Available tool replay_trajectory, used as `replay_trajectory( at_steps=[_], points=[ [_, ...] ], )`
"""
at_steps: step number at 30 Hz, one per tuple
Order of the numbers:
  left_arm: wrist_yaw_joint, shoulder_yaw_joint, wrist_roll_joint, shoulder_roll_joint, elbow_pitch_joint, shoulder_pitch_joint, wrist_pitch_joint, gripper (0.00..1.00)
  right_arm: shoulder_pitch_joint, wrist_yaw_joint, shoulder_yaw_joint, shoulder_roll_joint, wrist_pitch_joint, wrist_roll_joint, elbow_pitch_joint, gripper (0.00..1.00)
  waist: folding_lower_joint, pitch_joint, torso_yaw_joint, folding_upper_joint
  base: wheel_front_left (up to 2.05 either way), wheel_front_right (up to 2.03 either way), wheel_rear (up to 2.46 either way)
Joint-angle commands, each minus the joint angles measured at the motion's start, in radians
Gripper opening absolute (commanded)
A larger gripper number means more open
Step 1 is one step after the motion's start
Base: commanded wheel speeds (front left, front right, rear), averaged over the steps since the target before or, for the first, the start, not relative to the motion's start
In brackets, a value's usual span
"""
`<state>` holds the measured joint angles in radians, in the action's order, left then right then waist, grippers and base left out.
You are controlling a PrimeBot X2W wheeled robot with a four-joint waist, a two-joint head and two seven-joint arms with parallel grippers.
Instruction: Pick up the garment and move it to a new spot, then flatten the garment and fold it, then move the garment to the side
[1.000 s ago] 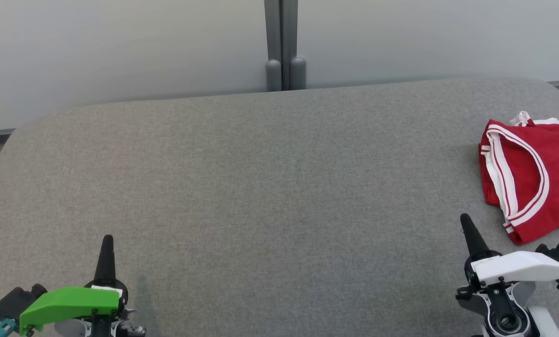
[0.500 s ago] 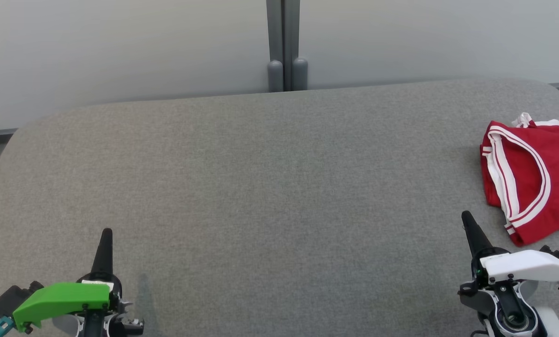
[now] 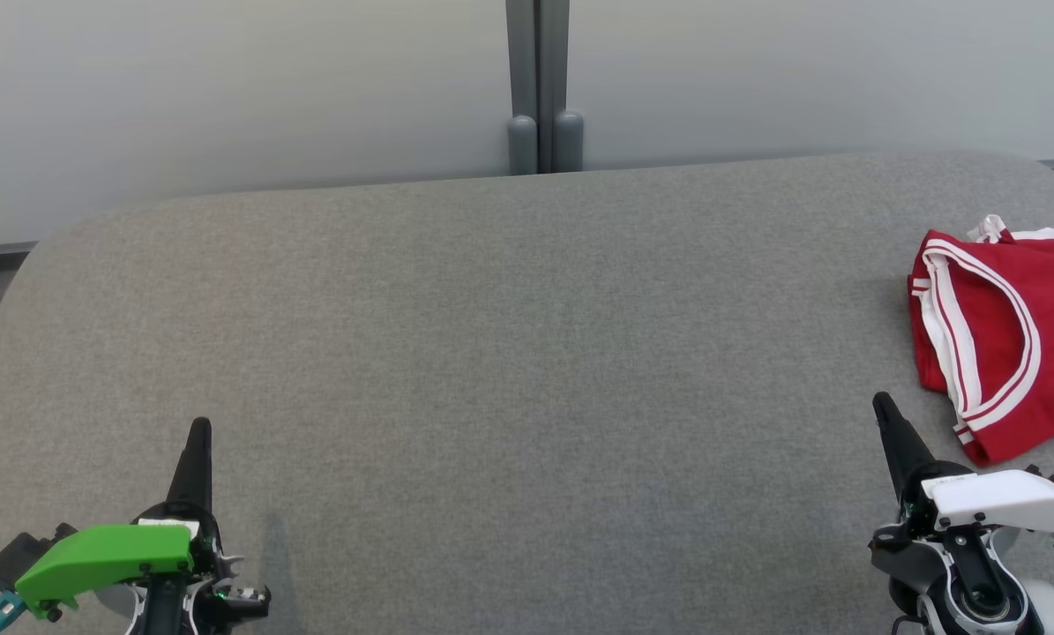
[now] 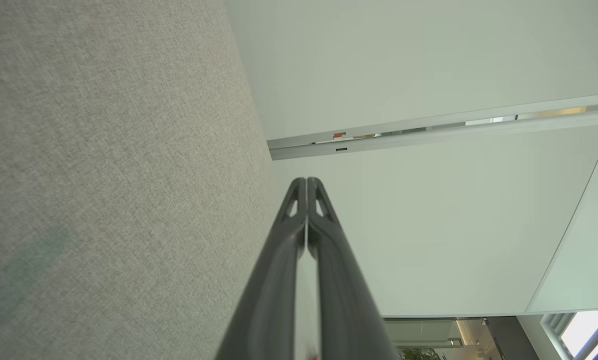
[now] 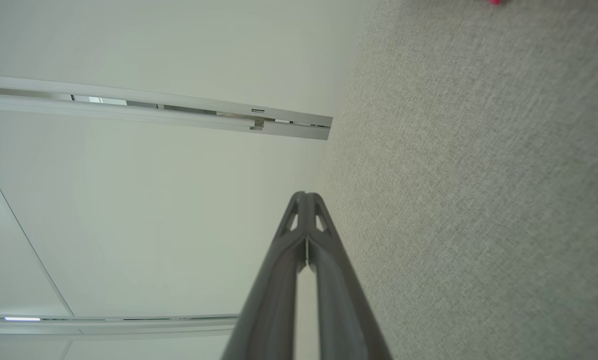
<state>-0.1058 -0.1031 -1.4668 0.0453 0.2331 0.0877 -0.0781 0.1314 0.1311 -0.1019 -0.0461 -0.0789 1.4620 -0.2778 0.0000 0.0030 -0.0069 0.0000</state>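
The red jersey with white stripes lies at the far right edge of the grey table, and part of it runs off the side of the head view. It looks folded into a compact bundle with its trimmed edges stacked, so I'd judge the picking up, flattening, folding and setting aside to be done, or very nearly. How tidy the hidden part is I cannot tell. Nothing touches it.

The right gripper sits near the jersey's near corner but apart from the cloth, its two dark fingers pressed together on nothing. The left gripper is well apart at the near left of the table, likewise closed and empty.

The wide middle of the table has nothing on it to get in the way. Behind it stand pale wall panels joined by a grey post
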Motion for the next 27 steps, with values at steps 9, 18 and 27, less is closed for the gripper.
replay_trajectory(
  at_steps=[9,18,27],
  points=[
    [0.003,-0.011,-0.081,0.008,-0.011,0.027,-0.021,0.0,-0.013,-0.001,-0.01,-0.006,-0.022,0.082,0.018,0.0,0.0,-0.002,0.003,0.0,0.0,0.0,0.0],
    [0.005,-0.014,-0.142,0.008,-0.016,0.03,-0.037,0.0,-0.016,-0.001,-0.016,-0.007,-0.039,0.144,0.026,0.0,0.0,-0.004,0.006,0.0,0.0,0.0,0.0],
    [0.004,-0.015,-0.146,0.008,-0.016,0.031,-0.04,0.0,-0.016,-0.001,-0.017,-0.007,-0.04,0.15,0.026,0.0,0.0,-0.004,0.007,0.0,0.0,0.0,0.0]
  ],
)
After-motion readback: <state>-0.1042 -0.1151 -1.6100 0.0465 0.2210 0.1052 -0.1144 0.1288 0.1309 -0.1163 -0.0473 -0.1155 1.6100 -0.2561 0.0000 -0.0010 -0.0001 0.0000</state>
